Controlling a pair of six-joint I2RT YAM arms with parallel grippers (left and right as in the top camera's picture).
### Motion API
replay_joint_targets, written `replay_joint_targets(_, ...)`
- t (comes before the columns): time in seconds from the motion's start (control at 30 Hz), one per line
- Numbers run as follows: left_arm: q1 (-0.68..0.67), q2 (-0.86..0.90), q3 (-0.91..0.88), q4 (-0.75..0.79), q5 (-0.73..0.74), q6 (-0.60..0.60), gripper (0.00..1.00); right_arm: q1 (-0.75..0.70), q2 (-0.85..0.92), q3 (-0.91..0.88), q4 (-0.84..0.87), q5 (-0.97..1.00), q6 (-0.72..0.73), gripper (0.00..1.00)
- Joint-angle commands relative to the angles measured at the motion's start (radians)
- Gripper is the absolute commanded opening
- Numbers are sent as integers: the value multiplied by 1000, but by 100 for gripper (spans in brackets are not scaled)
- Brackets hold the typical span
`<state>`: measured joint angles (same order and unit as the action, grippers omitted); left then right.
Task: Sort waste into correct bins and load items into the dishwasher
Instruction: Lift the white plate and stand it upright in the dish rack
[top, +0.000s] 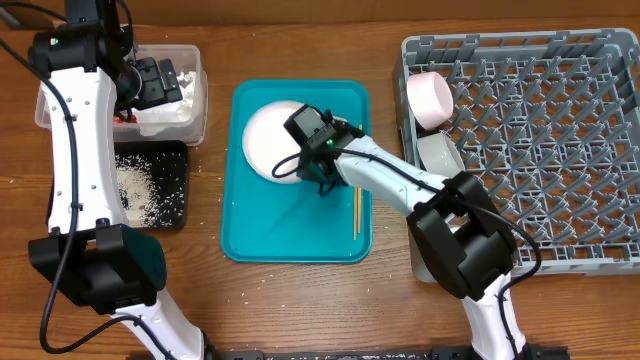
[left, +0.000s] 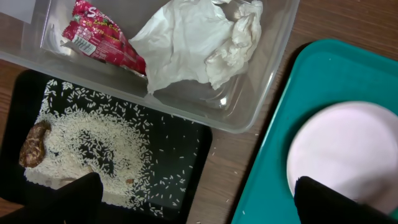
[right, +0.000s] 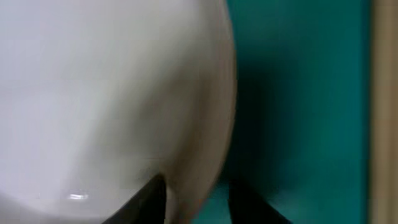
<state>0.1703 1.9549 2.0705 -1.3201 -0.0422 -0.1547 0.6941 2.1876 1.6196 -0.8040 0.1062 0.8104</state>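
My right gripper (right: 198, 202) straddles the plate (right: 93, 93) rim at frame bottom, jaws apart, left gripper (left: 202, 193) gaping empty; shallow bite could let it slip onto the teal tray (right: 298, 93).

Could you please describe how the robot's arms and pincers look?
The left arm and right arm have white tubular links, black joints and black cables looping alongside; a small green light glows on each. The left pincer and right pincer have black fingers.
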Motion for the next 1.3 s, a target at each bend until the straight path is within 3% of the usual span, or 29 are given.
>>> replay_joint_targets(0.0,0,-19,20,0,-10,1,100,-5,40,57,-114,-8,3,30)
replay_joint_targets(0.07,-1,-19,20,0,-10,1,100,-5,40,77,-181,-8,-18,30)
replay_joint_targets(0.2,0,-19,20,0,-10,1,100,-6,40,78,-214,-7,-33,4)
replay_joint_targets(0.47,0,-19,20,0,-10,1,100,-31,-2,78,-208,-3,-108,4)
replay_joint_targets(0.7,0,-19,20,0,-10,1,100,-130,-257,136,-268,56,-309,4)
replay_joint_targets(0.83,0,-19,20,0,-10,1,100,-177,-447,164,-309,283,-422,4)
replay_joint_targets(1.07,0,-19,20,0,-10,1,100,-275,-588,164,-372,897,-426,4)
replay_joint_targets(1.27,0,-19,20,0,-10,1,100,-430,-546,135,-377,939,-585,4)
